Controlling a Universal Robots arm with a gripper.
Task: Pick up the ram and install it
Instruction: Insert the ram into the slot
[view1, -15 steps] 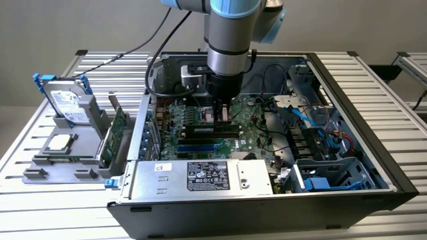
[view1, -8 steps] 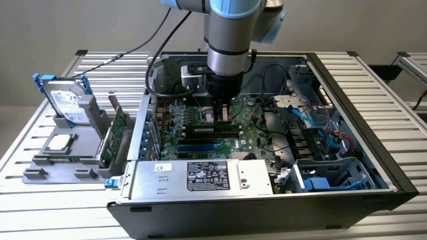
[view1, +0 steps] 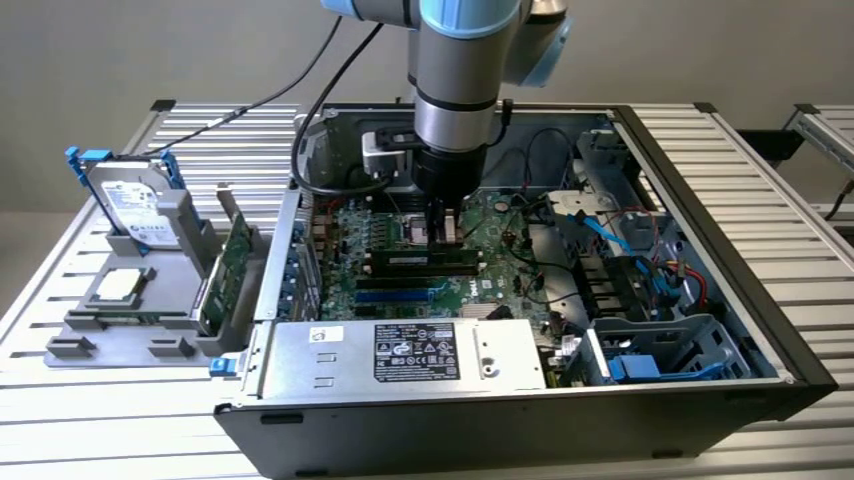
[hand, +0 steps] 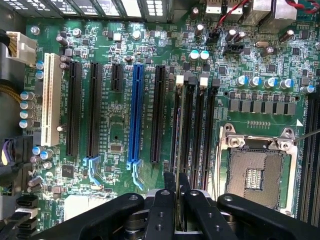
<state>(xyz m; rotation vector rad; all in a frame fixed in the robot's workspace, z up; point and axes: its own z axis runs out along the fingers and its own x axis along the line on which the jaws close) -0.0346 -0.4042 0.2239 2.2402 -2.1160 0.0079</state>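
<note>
The gripper reaches down into the open computer case, its 2 fingers clamped on the ram. The ram is seen edge-on and stands along the memory slot farthest from the processor socket, in the row of 4 slots beside that socket. Whether it is fully seated cannot be told. Well away from the socket, outside the case, a hard drive and an expansion card stand in a grey holder.

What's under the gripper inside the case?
The ram, edge-on between the gripper's fingers, above the motherboard's memory slots beside the CPU socket. Its lower edge and the slot beneath are covered, so seating can't be judged.
</note>
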